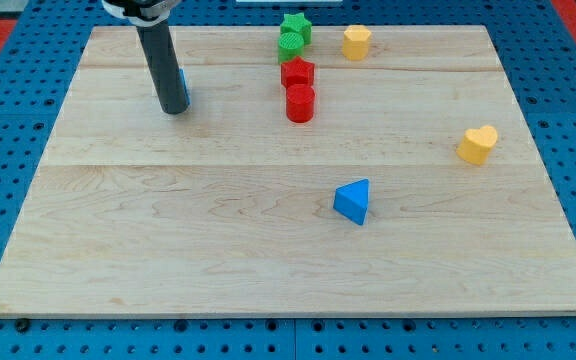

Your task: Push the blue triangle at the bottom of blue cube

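Note:
The blue triangle (353, 201) lies on the wooden board right of its middle. The blue cube (182, 84) is at the upper left, almost wholly hidden behind my rod; only a thin blue sliver shows at the rod's right side. My tip (174, 108) rests on the board right in front of the blue cube, far to the upper left of the blue triangle.
A green star block (296, 27) and a green round block (291, 45) sit at the top centre, with a red block (297, 72) and a red cylinder (300, 103) below them. A yellow hexagon (356, 42) is top right, a yellow heart (477, 144) at right.

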Controlling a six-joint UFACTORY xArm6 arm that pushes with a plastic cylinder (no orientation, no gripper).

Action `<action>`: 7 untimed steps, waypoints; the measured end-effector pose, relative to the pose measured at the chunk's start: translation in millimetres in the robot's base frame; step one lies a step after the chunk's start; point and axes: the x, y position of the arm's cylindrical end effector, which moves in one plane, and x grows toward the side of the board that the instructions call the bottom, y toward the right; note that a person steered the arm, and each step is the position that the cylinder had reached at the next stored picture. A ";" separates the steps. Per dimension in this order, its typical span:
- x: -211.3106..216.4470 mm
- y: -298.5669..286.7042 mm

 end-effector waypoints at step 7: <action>208.3 99.7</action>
